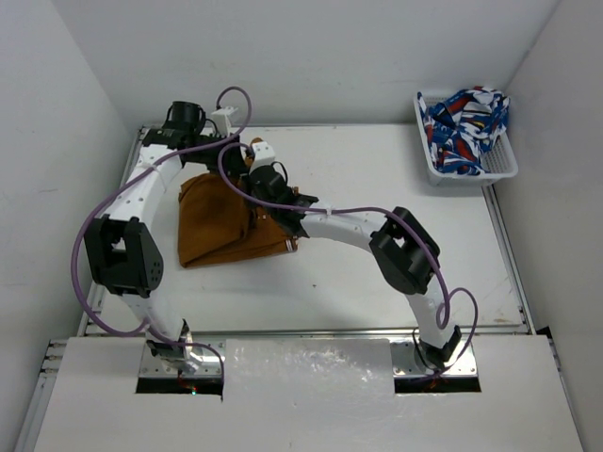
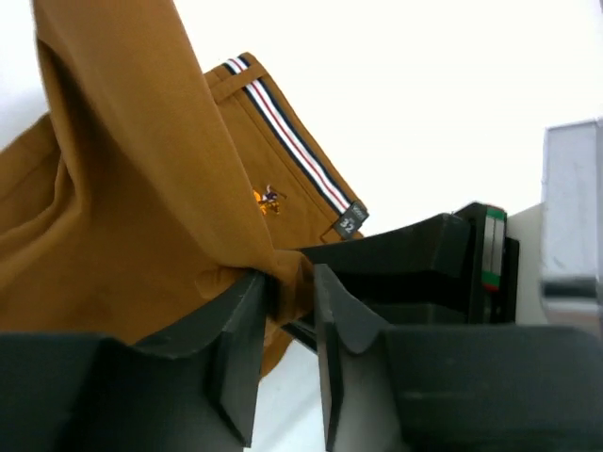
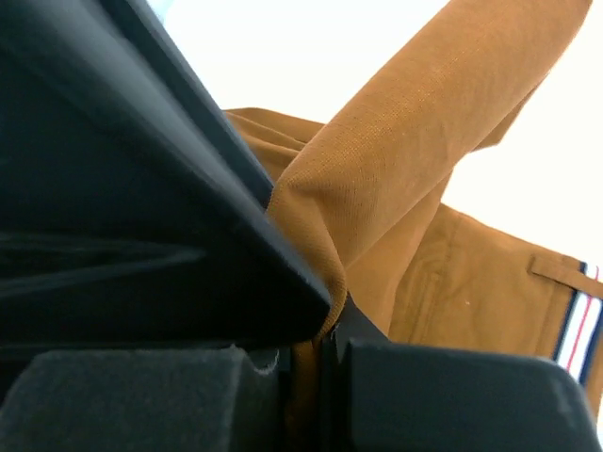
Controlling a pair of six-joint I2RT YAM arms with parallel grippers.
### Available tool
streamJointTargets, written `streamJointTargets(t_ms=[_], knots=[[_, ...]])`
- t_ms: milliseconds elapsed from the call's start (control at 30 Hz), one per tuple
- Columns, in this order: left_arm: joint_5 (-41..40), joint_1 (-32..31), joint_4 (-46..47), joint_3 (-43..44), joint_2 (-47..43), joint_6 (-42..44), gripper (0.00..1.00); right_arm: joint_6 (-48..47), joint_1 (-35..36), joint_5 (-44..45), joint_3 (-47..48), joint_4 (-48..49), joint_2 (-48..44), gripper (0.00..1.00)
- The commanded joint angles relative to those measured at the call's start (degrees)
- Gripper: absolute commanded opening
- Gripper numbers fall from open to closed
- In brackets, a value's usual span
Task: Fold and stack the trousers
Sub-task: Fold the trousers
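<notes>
Folding step in hand, by my read: the trousers (image 1: pixel 212 226) lie partly doubled at 10 o'clock on the table (image 1: pixel 396 169). The left gripper (image 2: pixel 287 282) is opening around a lifted ridge of cloth. The right gripper (image 3: pixel 316 344) pinches another fold, and both sit at the pile's 12 o'clock edge. Next move likely calls for regripping the cloth, then pulling it out sideways between both arms. The basket (image 1: pixel 426 165) of patterned cloth (image 1: pixel 466 122) sits at 2 o'clock, well apart.
</notes>
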Motion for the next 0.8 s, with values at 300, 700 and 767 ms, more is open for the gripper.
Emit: streamJointTargets(t_ms=[300,700,767], knots=[[0.9,18.7,-2.3,10.4,-3.7,3.4,1.0,9.3,-0.2,-5.8,8.8,-12.1,-2.9,0.0],[-13.0,21.8,12.9,-22.5,-9.9,39.0,0.67,17.5,-0.6,-9.9,7.7,-12.9,-5.1,0.0],[-15.0,21.7,19.7,-25.3,-9.0,40.0,0.74,19.6,-0.7,-11.4,7.3,-12.8,-5.9,0.0]])
